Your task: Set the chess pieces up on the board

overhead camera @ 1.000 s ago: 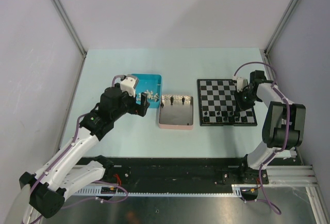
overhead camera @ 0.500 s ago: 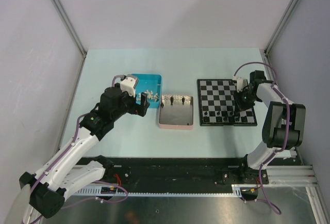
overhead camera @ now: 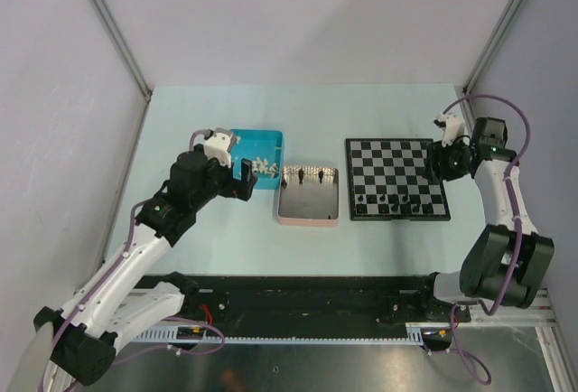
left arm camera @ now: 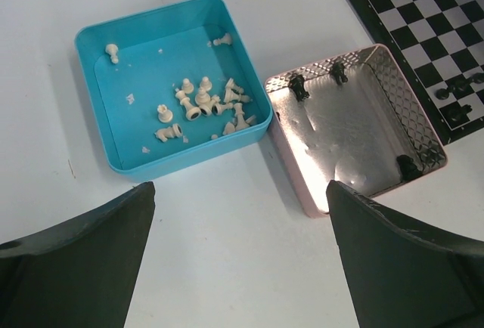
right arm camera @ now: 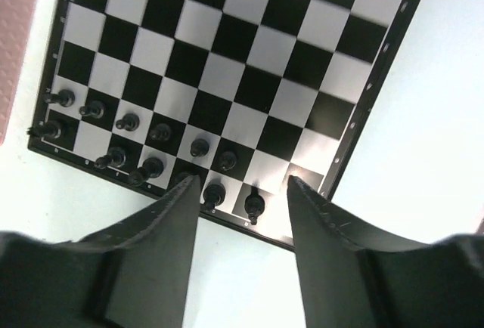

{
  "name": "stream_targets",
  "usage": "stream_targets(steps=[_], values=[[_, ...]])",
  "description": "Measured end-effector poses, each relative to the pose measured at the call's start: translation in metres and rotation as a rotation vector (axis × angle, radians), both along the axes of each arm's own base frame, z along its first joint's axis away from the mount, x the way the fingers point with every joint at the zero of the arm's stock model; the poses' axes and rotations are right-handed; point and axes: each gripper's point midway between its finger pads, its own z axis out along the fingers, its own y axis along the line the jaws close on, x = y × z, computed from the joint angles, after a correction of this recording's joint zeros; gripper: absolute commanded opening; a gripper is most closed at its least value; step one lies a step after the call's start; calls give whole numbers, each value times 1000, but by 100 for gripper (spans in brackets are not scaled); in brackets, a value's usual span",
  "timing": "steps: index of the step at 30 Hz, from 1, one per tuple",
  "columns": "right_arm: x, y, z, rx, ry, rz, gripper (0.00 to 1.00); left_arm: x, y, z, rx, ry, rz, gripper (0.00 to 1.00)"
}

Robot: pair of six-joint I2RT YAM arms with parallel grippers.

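**Figure.** Top and both wrist views of a chess set-up in progress. The flat chequered board of black and pale grey squares (overhead camera: 388,159) lies at 3 o'clock of the pink square tray with a shiny lining (overhead camera: 307,220). The blue square plastic tray (overhead camera: 269,144) sits at 10 o'clock of the pink one.

The tiny black plastic chess pieces (right arm camera: 200,147) that are on the board stand in two part-filled rows along its 6 o'clock edge in the top view. Four more black pieces (left arm camera: 297,85) are in the pink tray. The tiny white plastic chess pieces (left arm camera: 200,105) lie in the blue tray, mostly clustered and tipped on their sides.

The left gripper (left arm camera: 238,192) hangs above the table beside the two trays, its jaws spread wide and empty. The right gripper (right arm camera: 242,184) is poised near the board's 3 o'clock edge, its jaws parted with nothing between them.

*Handling (judged).* The pieces look light, stiff and smooth, so they are unlikely to break. They will probably skid, roll or topple at a light nudge.

- An upright piece is best pinched from above across the narrow stem below its head, with the jaws pre-narrowed so that neighbouring pieces are not knocked.
- A piece lying on its side is best taken across its middle, choosing one at the edge of the cluster.
- Any piece should be lowered until its base meets the square before the jaws open.
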Motion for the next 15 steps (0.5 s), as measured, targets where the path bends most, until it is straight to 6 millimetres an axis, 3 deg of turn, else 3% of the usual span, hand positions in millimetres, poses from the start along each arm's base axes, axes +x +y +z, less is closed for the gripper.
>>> stream_targets(steps=[4, 12, 15], values=[[5, 8, 38, 37, -145, 24, 75, 1, 7, 7, -8, -24, 25, 100], [10, 34, 99, 153, -357, 73, 87, -10, 22, 32, -71, -106, 65, 100], [13, 42, 118, 208, -413, 70, 96, -19, 25, 42, -104, -145, 61, 99]])
